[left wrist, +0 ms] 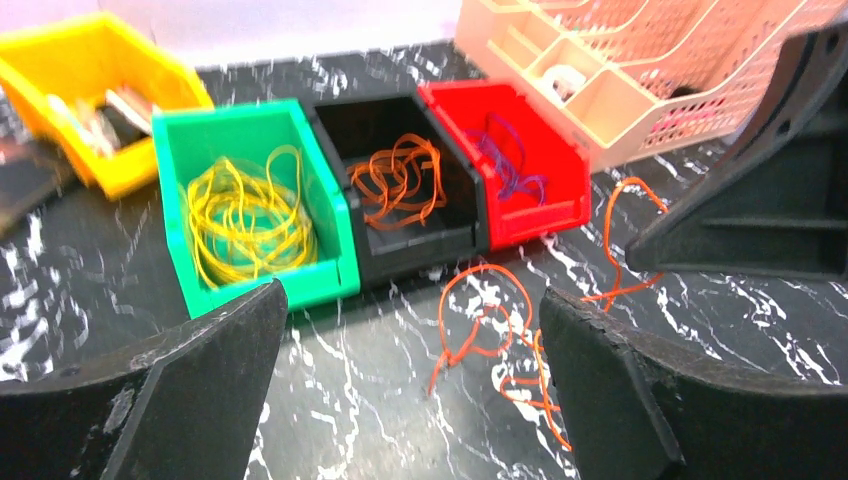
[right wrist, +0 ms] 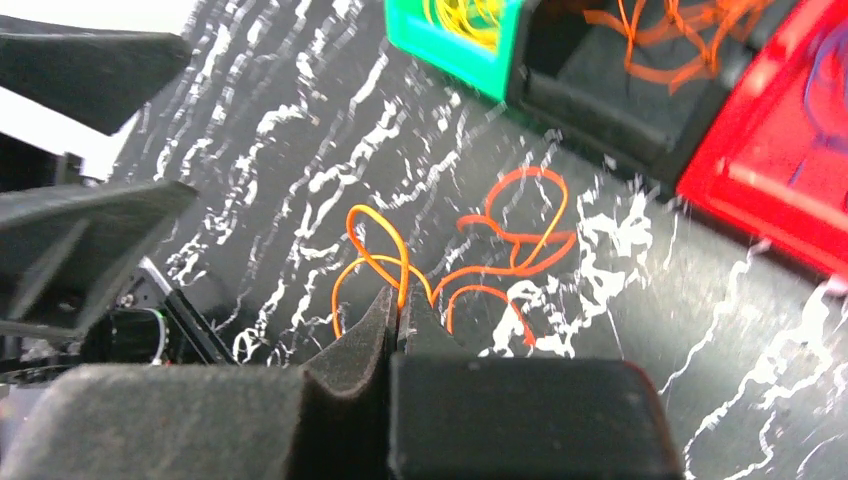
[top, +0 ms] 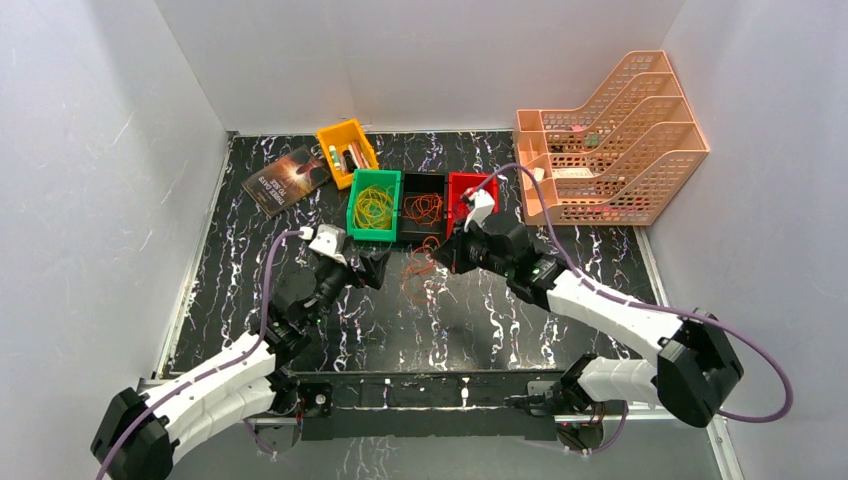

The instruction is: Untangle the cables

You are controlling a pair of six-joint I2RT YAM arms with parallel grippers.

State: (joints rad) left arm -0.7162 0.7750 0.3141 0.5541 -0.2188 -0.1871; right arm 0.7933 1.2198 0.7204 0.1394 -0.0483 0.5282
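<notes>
**Right pinching an orange strand, left wide open**

The cables (right wrist: 510, 240) I'm working on are thin, wiry orange loops. They curl over each other in a loose tangle hanging above the table (top: 480, 320), just in front of the black bin (left wrist: 420, 245). My right gripper (right wrist: 398, 310) is clamped tight on one strand at the tangle's edge. My left gripper (left wrist: 412, 300) hangs beside the tangle with its fingers spread wide, holding nothing. There are yellow loops (left wrist: 245, 220) in the green bin (left wrist: 172, 215) and more orange ones in the black.

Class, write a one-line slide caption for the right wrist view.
Right tool shut on an orange cable loop held above the marbled table, in front of the black bin.
</notes>
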